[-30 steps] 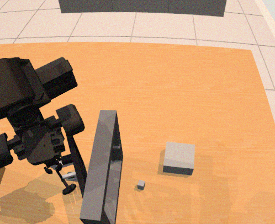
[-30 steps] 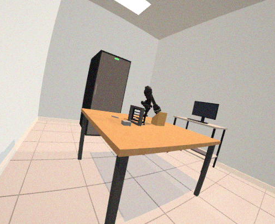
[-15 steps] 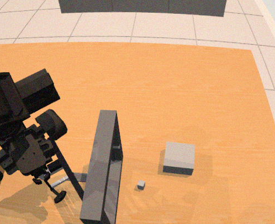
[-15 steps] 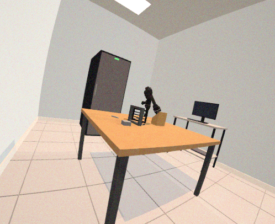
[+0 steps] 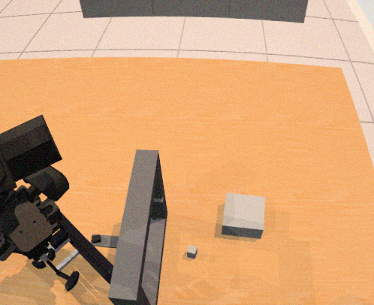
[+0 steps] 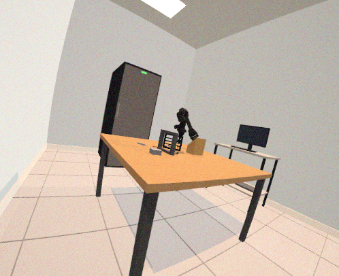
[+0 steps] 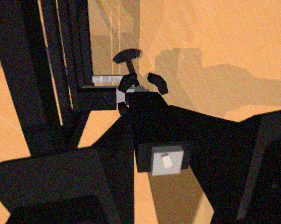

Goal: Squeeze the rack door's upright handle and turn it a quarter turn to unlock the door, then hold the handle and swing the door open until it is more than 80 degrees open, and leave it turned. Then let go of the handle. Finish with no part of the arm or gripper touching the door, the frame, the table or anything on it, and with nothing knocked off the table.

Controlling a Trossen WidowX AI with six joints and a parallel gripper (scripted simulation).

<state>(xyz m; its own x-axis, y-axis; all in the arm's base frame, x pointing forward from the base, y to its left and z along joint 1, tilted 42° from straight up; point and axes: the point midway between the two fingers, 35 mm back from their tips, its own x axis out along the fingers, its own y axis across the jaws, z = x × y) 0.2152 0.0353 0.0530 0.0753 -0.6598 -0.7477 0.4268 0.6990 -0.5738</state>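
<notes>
The rack frame (image 5: 131, 229) (image 6: 173, 142) stands upright on the table (image 5: 247, 131) (image 6: 190, 168). Its black door (image 5: 87, 249) (image 7: 22, 75) is swung out on the arm's side, roughly halfway open, about 45 to 50 degrees. My gripper (image 5: 46, 255) (image 7: 148, 115) is shut on the door handle at the door's free edge. A black bar with a rounded end (image 5: 72, 281) (image 7: 127, 56) sticks out beyond the fingers and looks like part of the handle, lying turned. The grip itself is largely hidden by the dark fingers.
A pale grey box (image 5: 244, 211) (image 6: 155, 151) and a small grey cube (image 5: 191, 251) lie behind the frame. A small grey plate with a dark block (image 5: 96, 238) sits at the frame's near side. A tan wedge-shaped block (image 6: 197, 147) stands near the arm.
</notes>
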